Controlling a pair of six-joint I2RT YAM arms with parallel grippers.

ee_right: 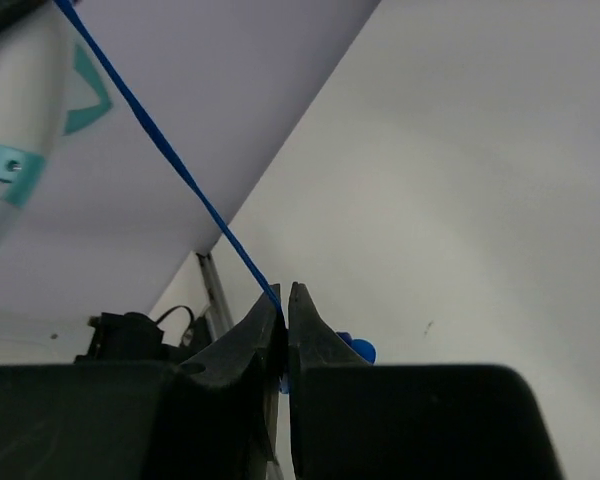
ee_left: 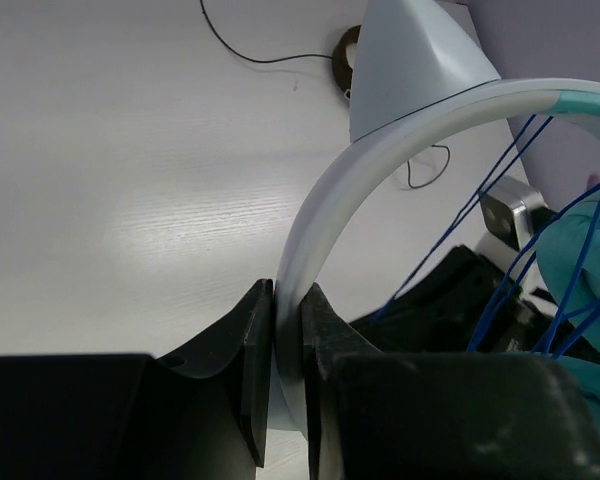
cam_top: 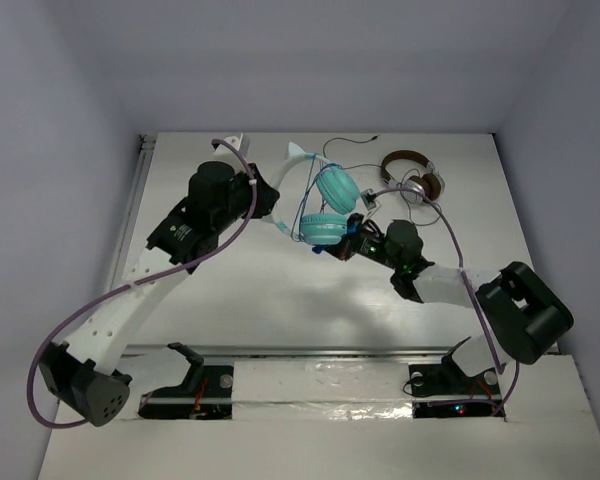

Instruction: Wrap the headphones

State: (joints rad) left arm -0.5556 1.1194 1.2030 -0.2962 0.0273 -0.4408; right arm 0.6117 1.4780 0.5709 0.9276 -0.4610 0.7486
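The teal headphones (cam_top: 325,205) with a white headband (cam_top: 292,175) are held up over the middle of the table. My left gripper (cam_top: 263,195) is shut on the white headband (ee_left: 310,230), its jaws pressed on both sides of it. Thin blue cable (ee_left: 500,270) runs in several strands around the teal cups (ee_left: 580,250). My right gripper (cam_top: 352,240) is just right of the lower cup and is shut on the blue cable (ee_right: 180,175), which runs taut up and left from its fingertips (ee_right: 270,310). A blue plug end (ee_right: 361,350) shows behind the jaws.
Smaller brown-and-silver headphones (cam_top: 412,175) with a thin black cable (cam_top: 345,150) lie on the table at the back right. White walls close in the table at the left, back and right. A metal rail (cam_top: 330,352) runs along the near edge.
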